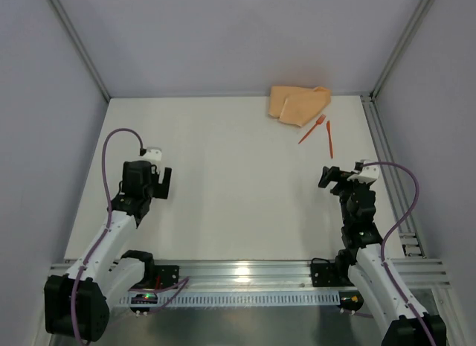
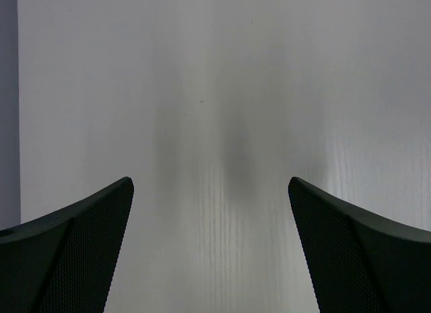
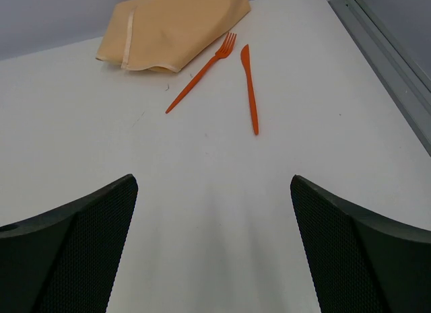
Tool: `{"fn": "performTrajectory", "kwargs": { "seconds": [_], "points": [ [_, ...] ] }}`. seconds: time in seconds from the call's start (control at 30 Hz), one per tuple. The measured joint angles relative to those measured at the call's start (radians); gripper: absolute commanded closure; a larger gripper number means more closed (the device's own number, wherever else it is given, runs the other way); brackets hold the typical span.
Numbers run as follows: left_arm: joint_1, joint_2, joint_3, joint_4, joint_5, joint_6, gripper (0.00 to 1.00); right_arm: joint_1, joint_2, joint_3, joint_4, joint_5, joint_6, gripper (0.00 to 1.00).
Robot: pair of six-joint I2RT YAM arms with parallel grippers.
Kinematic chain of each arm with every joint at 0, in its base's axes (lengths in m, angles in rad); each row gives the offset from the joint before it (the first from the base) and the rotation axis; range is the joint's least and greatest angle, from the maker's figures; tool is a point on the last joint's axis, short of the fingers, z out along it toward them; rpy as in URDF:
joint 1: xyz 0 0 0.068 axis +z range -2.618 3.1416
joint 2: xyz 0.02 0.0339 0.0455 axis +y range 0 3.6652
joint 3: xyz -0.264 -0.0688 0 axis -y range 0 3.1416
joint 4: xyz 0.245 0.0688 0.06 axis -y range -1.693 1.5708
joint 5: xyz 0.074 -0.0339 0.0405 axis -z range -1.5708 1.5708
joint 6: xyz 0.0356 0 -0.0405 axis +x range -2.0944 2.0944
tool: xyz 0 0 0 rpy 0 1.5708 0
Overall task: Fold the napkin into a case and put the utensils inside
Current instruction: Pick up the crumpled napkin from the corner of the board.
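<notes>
Top external: napkin [image 1: 300, 106] lies loosely folded at the table's [image 1: 223, 204] 1 o'clock, with fork [image 1: 312, 129] and knife [image 1: 329, 138] just beside it at its 5 o'clock. Right wrist sees all three; left wrist sees just tabletop. My left gripper [image 1: 161, 182] and right gripper [image 1: 331, 175] are spread wide, holding nothing.

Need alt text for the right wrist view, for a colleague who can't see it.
A loosely folded peach-orange napkin lies at the far side of the table, with an orange fork and knife just nearer, apart from each other. The open, empty right gripper frames the bottom edge.
</notes>
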Motion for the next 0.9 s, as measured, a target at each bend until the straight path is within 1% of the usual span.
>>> {"fn": "performTrajectory", "kwargs": {
  "seconds": [0.13,0.23,0.33,0.43,0.57,0.63,0.73,0.8,0.9],
  "points": [
    [0.000,0.006,0.000,0.002,0.005,-0.002,0.01,0.000,0.000,0.000,0.001,0.002,0.005,0.00],
    [0.000,0.042,0.005,0.002,0.034,0.008,0.01,0.000,0.021,0.012,-0.003,-0.005,0.010,0.01],
    [0.000,0.122,0.039,-0.003,0.050,0.042,0.01,0.000,0.146,0.129,-0.023,-0.037,0.016,0.01],
    [0.000,0.233,0.124,-0.026,0.042,0.064,0.01,0.000,0.378,0.383,-0.068,-0.071,0.030,0.01],
    [0.000,0.368,0.256,-0.031,0.025,0.079,0.01,0.000,0.766,0.813,-0.123,-0.098,0.049,0.01],
    [0.000,0.391,0.283,-0.031,0.025,0.081,0.01,0.000,0.952,1.019,-0.163,-0.104,0.061,0.01],
    [0.000,0.396,0.286,-0.037,0.023,0.087,0.01,0.000,1.234,1.325,-0.280,-0.108,0.072,0.01],
    [0.000,0.396,0.286,-0.039,0.021,0.093,0.01,0.000,1.441,1.551,-0.378,-0.119,0.080,0.03],
    [0.000,0.396,0.286,-0.040,0.020,0.105,0.01,0.000,1.691,1.813,-0.510,-0.164,0.088,0.03]
  ]
}}
